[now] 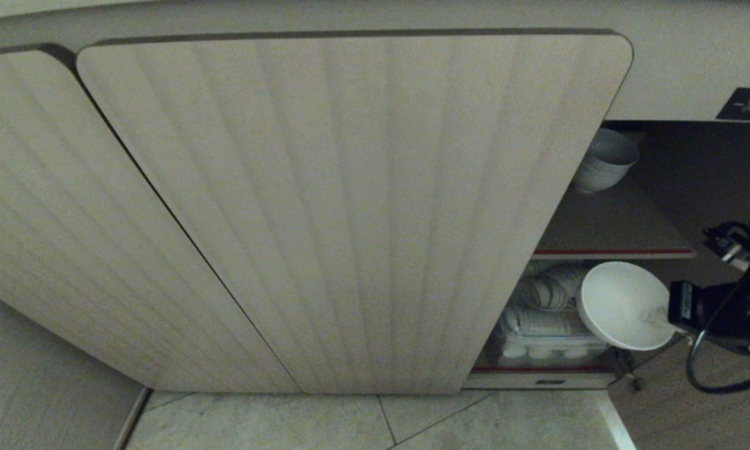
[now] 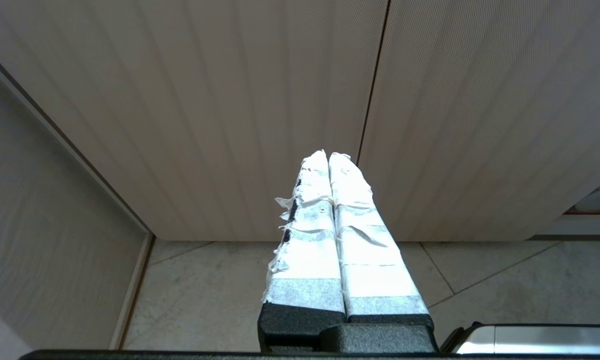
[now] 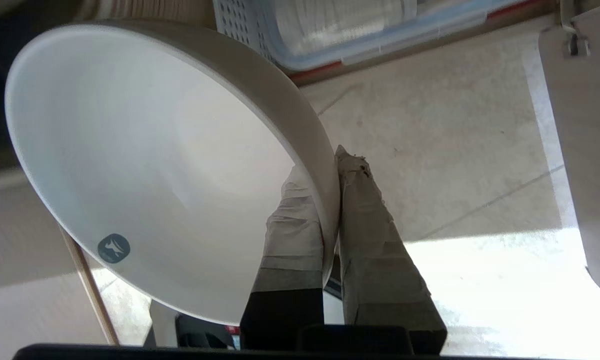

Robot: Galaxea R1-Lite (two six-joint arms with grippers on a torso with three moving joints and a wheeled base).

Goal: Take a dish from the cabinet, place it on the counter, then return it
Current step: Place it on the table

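The right gripper (image 3: 330,175) is clamped on the rim of the dish (image 1: 625,304), held tilted at lower right, before the open cabinet (image 1: 606,250). This looks like the carrying step; next the dish must go level to its place. The left gripper (image 2: 330,160) is pressed closed and empty.

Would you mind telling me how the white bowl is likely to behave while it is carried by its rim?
The bowl looks rigid and glazed, so probably slippery. The right tool pinches only its rim, one finger inside, so it may pivot or slip. Being likely ceramic, it would probably chip if dropped on the tiled floor.
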